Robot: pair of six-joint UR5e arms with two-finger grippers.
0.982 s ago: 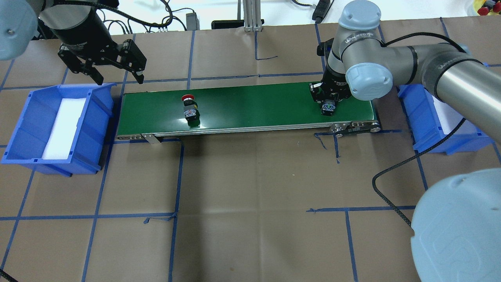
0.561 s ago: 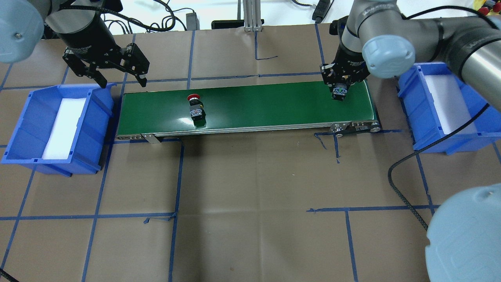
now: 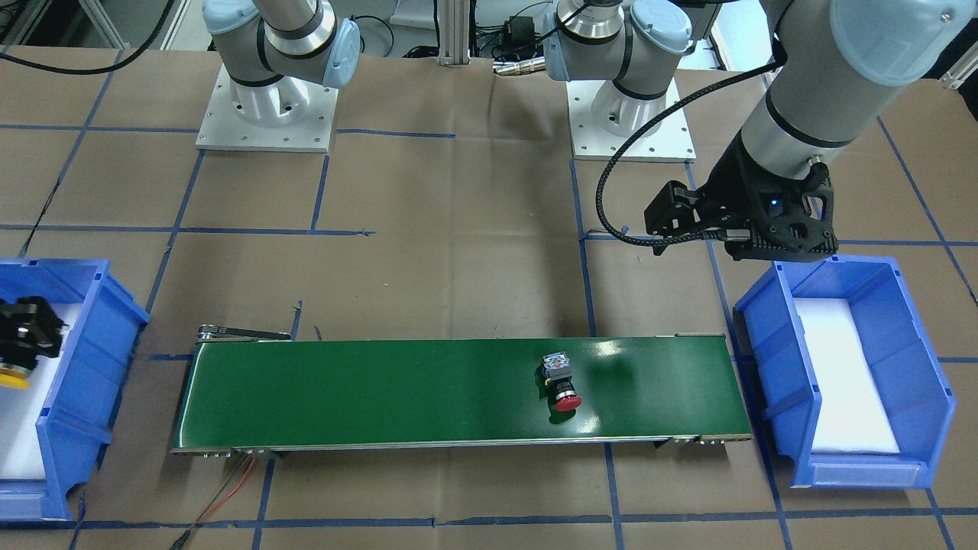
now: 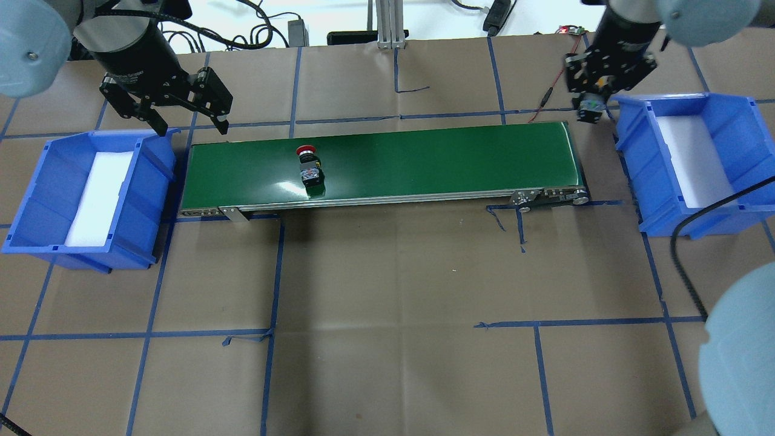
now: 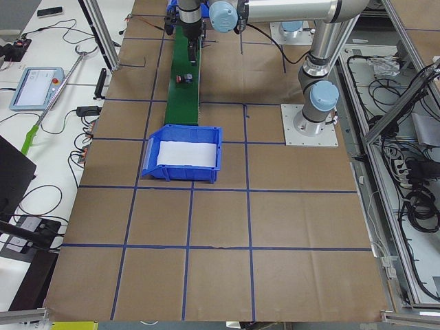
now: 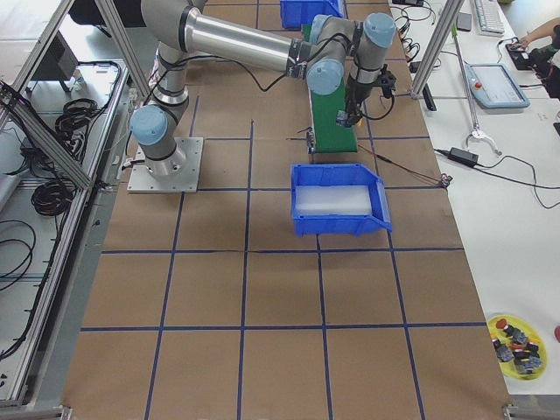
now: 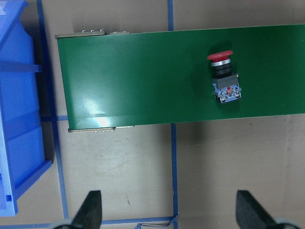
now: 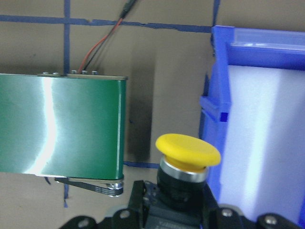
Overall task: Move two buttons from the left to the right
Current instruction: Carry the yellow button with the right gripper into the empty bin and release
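The yellow button [image 8: 188, 150] is held in my right gripper [image 4: 591, 102], which is shut on its black neck and block. It hangs above the belt-side wall of the right blue bin [image 4: 642, 172], and the yellow cap shows in the front view [image 3: 14, 378]. The red button [image 4: 309, 162] lies on its side on the green conveyor belt [image 4: 436, 157], left of the middle. It also shows in the left wrist view [image 7: 223, 76] and the front view [image 3: 561, 386]. My left gripper [image 4: 191, 128] is open and empty above the belt's left end.
The left blue bin [image 4: 158, 158] with white foam stands at the belt's left end. The right bin holds white foam [image 4: 690, 157]. A red and black wire [image 4: 548, 97] runs off the belt's far right corner. Blue tape lines cross the brown table.
My right gripper lifted the yellow button off the belt's right end and carried it right and back to the right bin. The red button moved a little right along the belt.
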